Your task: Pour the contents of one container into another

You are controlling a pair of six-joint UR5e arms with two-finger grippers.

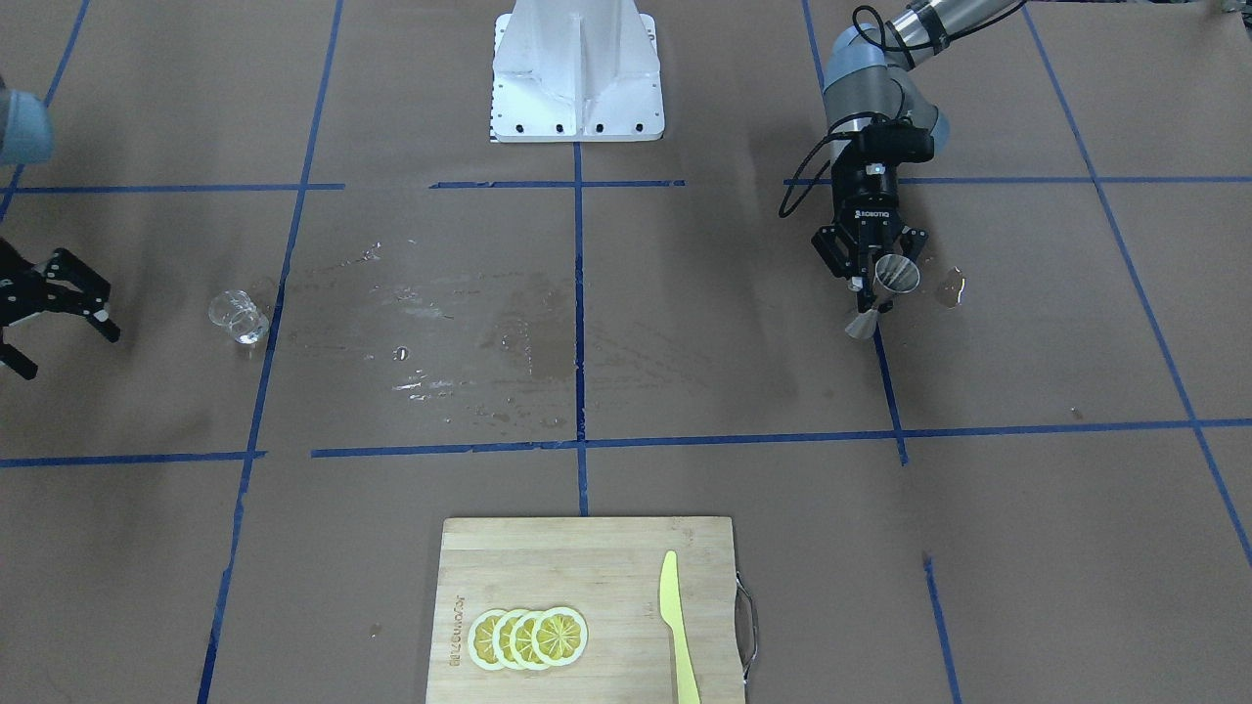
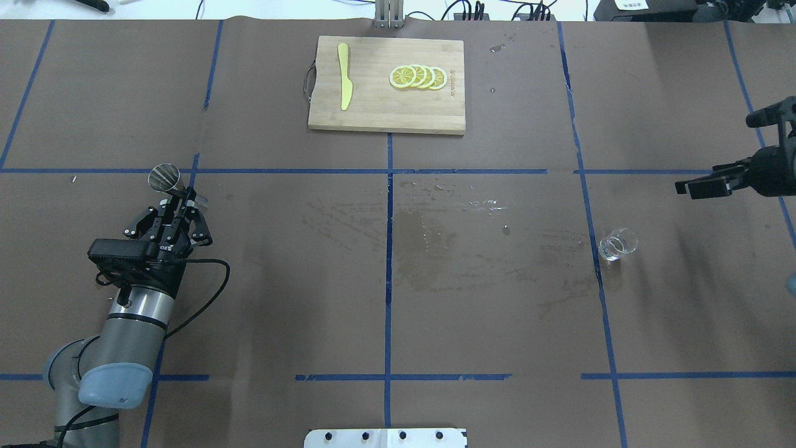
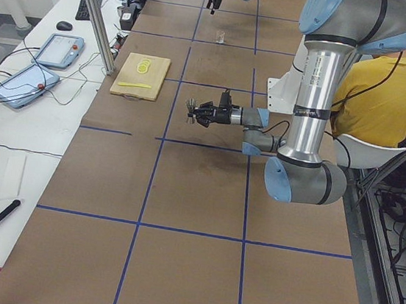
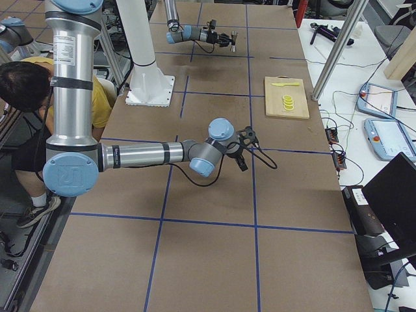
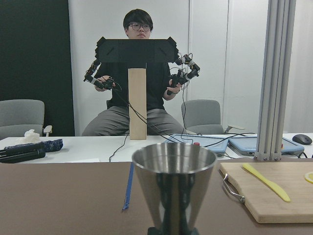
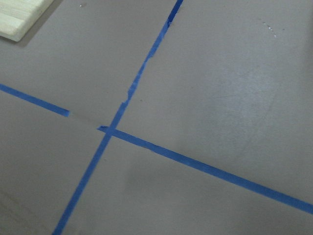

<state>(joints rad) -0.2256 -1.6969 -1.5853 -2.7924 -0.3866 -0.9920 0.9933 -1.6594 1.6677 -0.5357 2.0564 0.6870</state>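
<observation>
Overhead view: the left gripper (image 2: 178, 200) has its jaws clenched on the waist of the upright steel jigger (image 2: 165, 178). The glass (image 2: 617, 244) stands on the bench (image 2: 497, 311) well apart at 3 o'clock. The right gripper (image 2: 715, 152), jaws released, is nearer the glass, which lies at its 7 o'clock. I cannot tell what either vessel contains.

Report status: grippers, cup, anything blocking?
Left gripper shut on metal cup. Right gripper open, empty, apart from glass. Only wet patches between cup and glass.
</observation>
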